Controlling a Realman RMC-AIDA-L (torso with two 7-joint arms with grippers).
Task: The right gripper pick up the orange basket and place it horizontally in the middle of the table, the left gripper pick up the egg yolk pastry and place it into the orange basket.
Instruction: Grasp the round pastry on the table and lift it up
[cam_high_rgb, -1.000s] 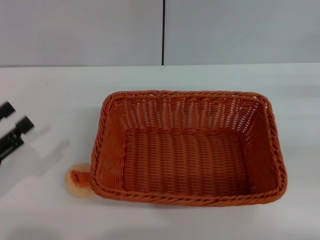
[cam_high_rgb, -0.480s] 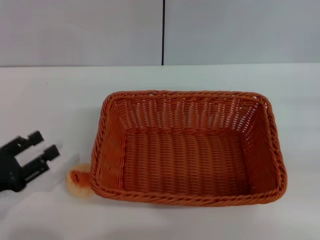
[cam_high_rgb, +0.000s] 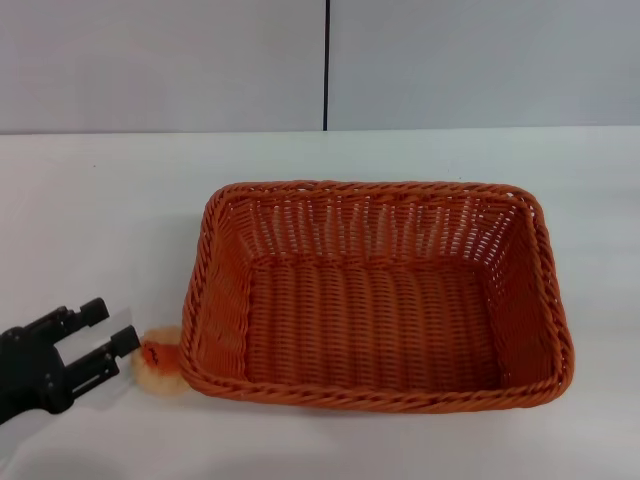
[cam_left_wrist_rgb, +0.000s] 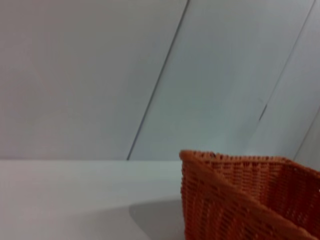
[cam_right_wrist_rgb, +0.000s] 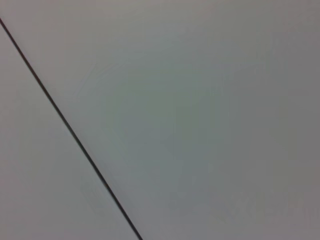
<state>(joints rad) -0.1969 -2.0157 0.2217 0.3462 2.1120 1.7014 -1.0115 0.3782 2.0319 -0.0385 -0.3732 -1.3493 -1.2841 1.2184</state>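
Filling the middle of the head view, the orange basket (cam_high_rgb: 375, 295) sits flat on the white table (cam_high_rgb: 100, 220), its long sides running across the frame. It is a rectangular woven piece with a braided rim, slatted sloping walls and a ribbed floor, and it holds nothing. Just off its lower left corner lies the egg yolk pastry (cam_high_rgb: 157, 362), a small round cream ball with an orange-red patch on top (it touches, or all but touches, the basket's rim). At the lower left of the frame the left gripper (cam_high_rgb: 108, 327) reaches in on its black arm, its two dark blocky fingers spread apart with a clear gap between them and nothing in their grasp; the nearer fingertip is right beside the pastry. Behind the table a pale grey wall (cam_high_rgb: 480, 60) rises, split by a thin dark vertical seam.

In the left wrist view, one woven corner of the basket (cam_left_wrist_rgb: 240, 200) fills the lower right, standing on the smooth tabletop (cam_left_wrist_rgb: 65, 200), with the grey panelled wall beyond.

The right wrist view shows only a plain grey surface crossed by a dark diagonal line; the right gripper is not seen in any view.
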